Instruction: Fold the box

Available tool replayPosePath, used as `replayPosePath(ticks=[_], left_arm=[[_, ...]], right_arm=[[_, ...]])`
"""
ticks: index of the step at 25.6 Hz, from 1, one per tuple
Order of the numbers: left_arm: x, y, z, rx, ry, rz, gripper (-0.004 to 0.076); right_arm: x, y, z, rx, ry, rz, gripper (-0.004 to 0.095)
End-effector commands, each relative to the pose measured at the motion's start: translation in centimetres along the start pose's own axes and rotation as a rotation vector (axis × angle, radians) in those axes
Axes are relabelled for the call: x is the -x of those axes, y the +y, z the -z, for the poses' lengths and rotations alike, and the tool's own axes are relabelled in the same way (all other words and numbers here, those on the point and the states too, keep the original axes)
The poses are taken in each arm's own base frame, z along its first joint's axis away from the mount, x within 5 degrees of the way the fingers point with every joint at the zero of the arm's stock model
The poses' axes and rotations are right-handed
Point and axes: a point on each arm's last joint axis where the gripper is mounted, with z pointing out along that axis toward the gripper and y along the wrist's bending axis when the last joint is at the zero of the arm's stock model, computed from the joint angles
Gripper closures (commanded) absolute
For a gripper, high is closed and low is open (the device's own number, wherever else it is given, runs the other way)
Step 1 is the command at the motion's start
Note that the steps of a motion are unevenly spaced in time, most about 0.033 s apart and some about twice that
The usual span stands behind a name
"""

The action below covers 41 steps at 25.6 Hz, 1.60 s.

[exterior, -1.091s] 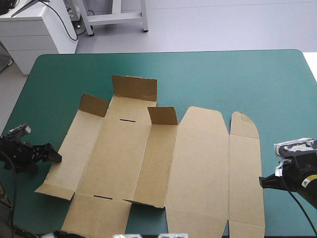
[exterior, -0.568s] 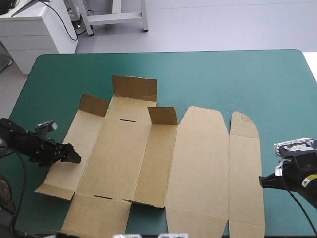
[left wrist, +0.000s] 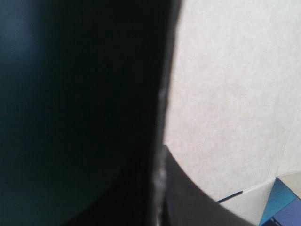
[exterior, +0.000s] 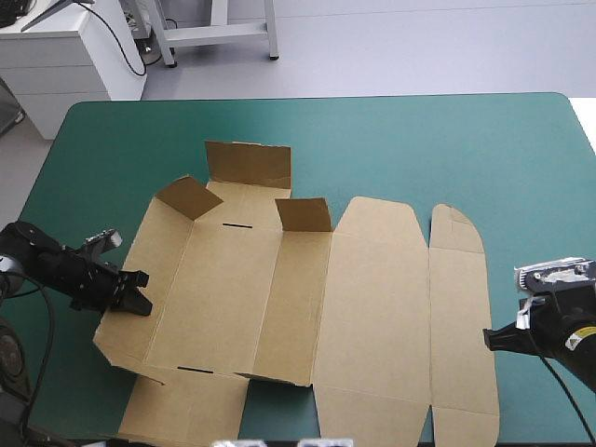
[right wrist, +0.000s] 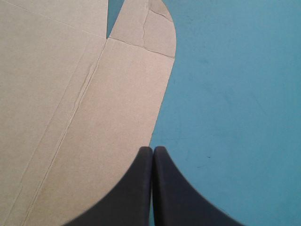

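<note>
The box (exterior: 372,298), spread mostly flat on the teal-green bench (exterior: 419,140), could be dragged sideways, or its thin edge lost, if the left wall is lifted too fast. The left tool (exterior: 138,292) appears clamped on that wall's outer edge. The right tool (right wrist: 153,151) is closed, nothing held, its tip at the box's right edge.

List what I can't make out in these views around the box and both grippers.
- Left wrist view: beside the box edge held by the left gripper, half the picture is black shadow.
- High view: the box's near flaps run off the picture's bottom edge.
- High view: the table under the lifted left panel is hidden by the board.
- The right gripper, shut at the box's right edge: how high it hovers, neither view tells.
</note>
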Motion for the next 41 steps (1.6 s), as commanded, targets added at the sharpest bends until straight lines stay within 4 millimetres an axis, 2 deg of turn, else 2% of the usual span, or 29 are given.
replayPosePath(ticks=[1,3,6,10,12,13,16,19,24,27,31,41], left_arm=[[0.8,-1.8,1.0,-0.110,-0.079,-0.065,0.0717],[1.8,-2.6,1.9,-0.166,-0.149,-0.064,0.0716],[2.7,-3.6,2.6,-0.146,-0.167,-0.124,0.0716],[4.3,-6.7,3.1,-0.062,-0.145,-0.299,0.0716],[5.4,-8.5,3.9,-0.040,-0.192,-0.368,0.0716],[6.2,-10.3,4.5,-0.024,-0.229,-0.433,0.0716],[7.1,-13.2,5.9,0.012,-0.275,-0.550,0.0716],[7.7,-16.9,7.2,0.091,-0.311,-0.712,0.0716],[8.0,-20.8,8.4,0.223,-0.383,-0.891,0.0717],[8.0,-22.8,8.4,0.272,-0.436,-0.973,0.0717],[7.8,-25.5,7.2,0.306,-0.483,-1.113,0.0717],[6.7,-30.6,5.0,0.570,-0.585,-1.465,0.0717]], right_arm=[[1.1,-0.2,0.5,-0.020,-0.081,0.000,0.0929],[1.1,-0.2,0.5,-0.020,-0.081,0.003,0.0929],[1.1,-0.3,0.5,-0.027,-0.082,0.008,0.0929],[1.1,-0.3,0.5,-0.032,-0.078,0.012,0.0929],[1.1,-0.3,0.5,-0.032,-0.077,0.009,0.0929],[1.1,-0.3,0.5,-0.032,-0.077,0.009,0.0929],[1.1,-0.3,0.5,-0.032,-0.077,0.009,0.0929],[1.1,-0.4,0.5,-0.032,-0.079,0.009,0.0929],[1.1,-0.3,0.5,-0.026,-0.078,0.004,0.0929],[1.1,-0.3,0.5,-0.026,-0.078,0.004,0.0929],[1.1,-0.3,0.5,-0.026,-0.078,0.004,0.0929],[1.3,-0.3,0.5,-0.030,-0.098,0.004,0.0929]])
